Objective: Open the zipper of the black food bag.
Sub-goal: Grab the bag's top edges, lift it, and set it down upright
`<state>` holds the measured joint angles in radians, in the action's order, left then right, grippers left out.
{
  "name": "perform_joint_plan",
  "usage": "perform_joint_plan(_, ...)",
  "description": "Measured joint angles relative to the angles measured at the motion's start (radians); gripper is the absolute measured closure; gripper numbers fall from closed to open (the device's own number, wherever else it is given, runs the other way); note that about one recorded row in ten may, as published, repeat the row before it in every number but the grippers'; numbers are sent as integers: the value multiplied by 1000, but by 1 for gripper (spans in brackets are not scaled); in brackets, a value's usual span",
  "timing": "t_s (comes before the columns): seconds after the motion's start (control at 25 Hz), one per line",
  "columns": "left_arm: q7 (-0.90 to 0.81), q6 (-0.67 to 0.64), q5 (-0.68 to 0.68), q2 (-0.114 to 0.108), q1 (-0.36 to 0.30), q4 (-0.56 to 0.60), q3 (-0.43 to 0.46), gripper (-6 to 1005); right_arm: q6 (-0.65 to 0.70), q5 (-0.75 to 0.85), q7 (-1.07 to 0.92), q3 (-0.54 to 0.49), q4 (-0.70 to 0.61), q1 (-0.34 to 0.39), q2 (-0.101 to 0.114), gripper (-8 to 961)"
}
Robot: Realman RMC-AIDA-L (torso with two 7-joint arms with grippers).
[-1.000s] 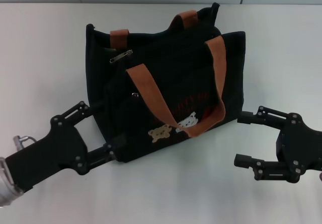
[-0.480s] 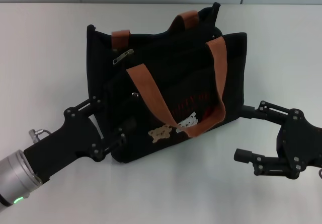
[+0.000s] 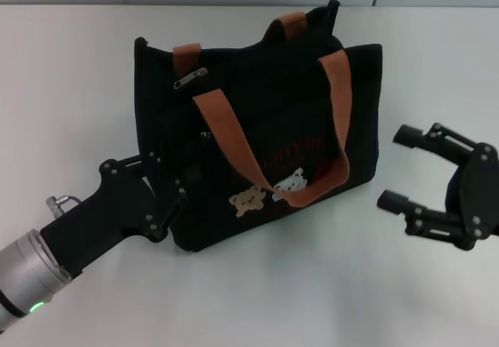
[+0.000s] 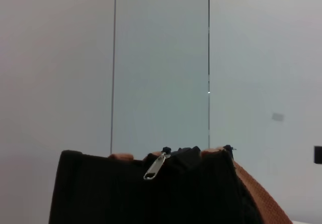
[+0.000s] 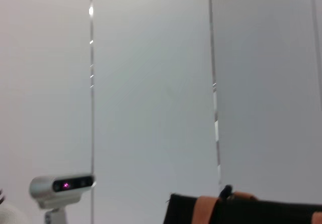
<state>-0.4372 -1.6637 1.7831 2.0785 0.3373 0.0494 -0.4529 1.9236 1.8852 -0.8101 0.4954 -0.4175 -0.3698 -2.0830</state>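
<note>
The left gripper point(image 3: 175, 187) is seen low at the left end of the black food bag point(image 3: 273, 152), its fingers point(image 3: 150, 161) pressed against the fabric of the bag's lower left corner; whether they are spread or closed cannot be told, since the tips are lost against the black cloth. Above and just beyond that gripper, the zipper point(image 3: 189, 78) is found along the bag's top rim, its silver pull tab lying near the left end, closed as far as can be made out. In the left wrist view the same zipper point(image 4: 155, 166) is shown at the bag's point(image 4: 100, 189) upper edge. Further right, the right gripper point(image 3: 399, 168) is held apart from the bag's right end, jaws spread wide, nothing between them, over the white table point(image 3: 312, 300).
</note>
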Motion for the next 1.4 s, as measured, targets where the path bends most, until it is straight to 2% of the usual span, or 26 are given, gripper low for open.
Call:
perform_joint_plan(0.08,2,1,2,0,6,-4,-2,725,0,-27,2,0,3,8,0,111)
perform_joint_plan(0.4,9,-5,5,2,19,-10,-3,848,-2,-43,12,-21,15,17,0,110)
perform_joint_plan(0.52,76,-10,5,2,24,-9,-2,875,-4,-43,34,-79,45,18,0,111)
perform_joint_plan(0.64,108,-15,4,1,32,-1,1,880,-14,-43,36,-123,68,11,0,111)
perform_joint_plan(0.68,130,-22,4,0,36,8,2,882,-18,-43,37,-151,80,7,-1,111)
perform_joint_plan(0.72,200,-36,0,0,44,25,4,884,-33,-66,38,-232,126,-7,-2,111)
perform_joint_plan(0.76,200,-36,0,0,44,25,4,886,-33,-66,38,-232,126,-7,-2,111)
perform_joint_plan(0.88,323,-41,-3,1,68,24,16,891,-91,-144,58,-321,232,-32,-3,111)
perform_joint_plan(0.92,360,-44,-4,1,85,20,30,893,-149,-192,90,-336,287,-58,-3,111)
perform_joint_plan(1.08,453,-75,-4,1,101,13,44,893,-200,-215,122,-337,341,-102,-4,110)
perform_joint_plan(1.12,530,-112,-5,2,107,15,45,893,-221,-216,129,-335,376,-135,-5,110)
perform_joint_plan(1.4,605,-199,-6,-4,137,63,45,893,-321,-222,130,-338,447,-192,-5,110)
